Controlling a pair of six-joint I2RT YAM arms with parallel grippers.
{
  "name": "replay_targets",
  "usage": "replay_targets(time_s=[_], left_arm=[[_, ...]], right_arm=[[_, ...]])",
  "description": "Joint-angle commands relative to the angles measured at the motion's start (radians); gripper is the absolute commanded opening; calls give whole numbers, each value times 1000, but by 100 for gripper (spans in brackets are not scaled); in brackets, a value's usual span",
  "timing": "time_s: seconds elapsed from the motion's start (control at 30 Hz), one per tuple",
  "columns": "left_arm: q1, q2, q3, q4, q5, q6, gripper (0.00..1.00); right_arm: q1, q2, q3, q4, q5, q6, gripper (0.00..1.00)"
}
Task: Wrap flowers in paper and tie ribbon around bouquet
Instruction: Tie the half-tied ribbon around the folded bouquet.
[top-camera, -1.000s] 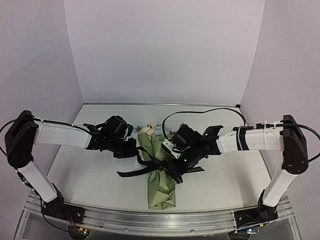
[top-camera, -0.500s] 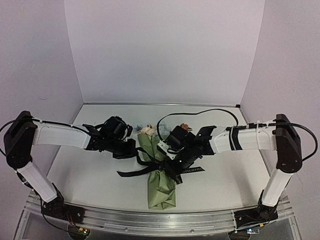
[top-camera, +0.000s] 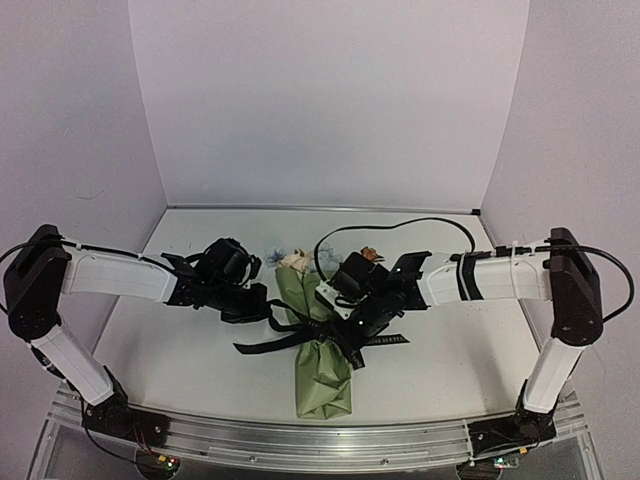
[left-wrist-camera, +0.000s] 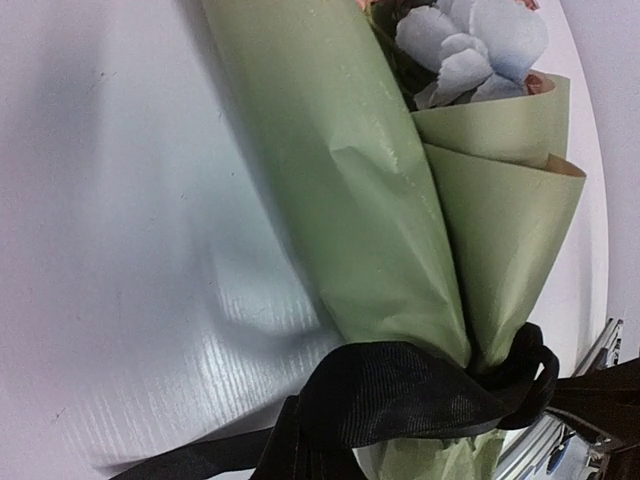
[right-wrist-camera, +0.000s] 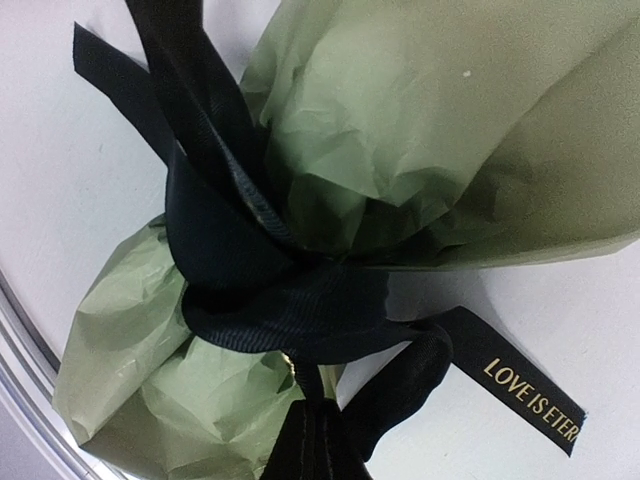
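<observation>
Olive-green paper-cone bouquet (top-camera: 322, 375) laid on white table (top-camera: 180, 350), long axis 12–6 o'clock, heads at 12. Black lettered ribbon (top-camera: 300, 335) knotted at waist. Left tool (top-camera: 262, 305) at 9, right tool (top-camera: 345, 328) at 3, both clamped closed on ribbon strands; right nearer knot.

Bright, even light — soft shadows, slight glare.

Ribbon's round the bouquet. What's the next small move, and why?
Probably draw the left gripper and right gripper apart, slowly, to cinch the knot. Both are shut, each seemingly on a strand of the ribbon, which circles the bouquet at its narrow waist in a bulky, loose-looking crossing.
</observation>
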Motion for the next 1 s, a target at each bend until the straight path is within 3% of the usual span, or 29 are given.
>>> replay_targets(time_s=[0.0,0.57,0.7,0.97], left_arm=[[14,-66,-46,35,13,-1,0],[50,-54,-48,41,66,30,0],[51,-37,-24,41,91,60,0],[58,8,70,23,112,124,0]], right_arm=[[1,-70,-24,-33,84,29,0],[-46,-95,-106,-93,73,83,0],[-43,-78,-133,-10,-22,143,0],[19,-33,-91,122,-45,264,0]])
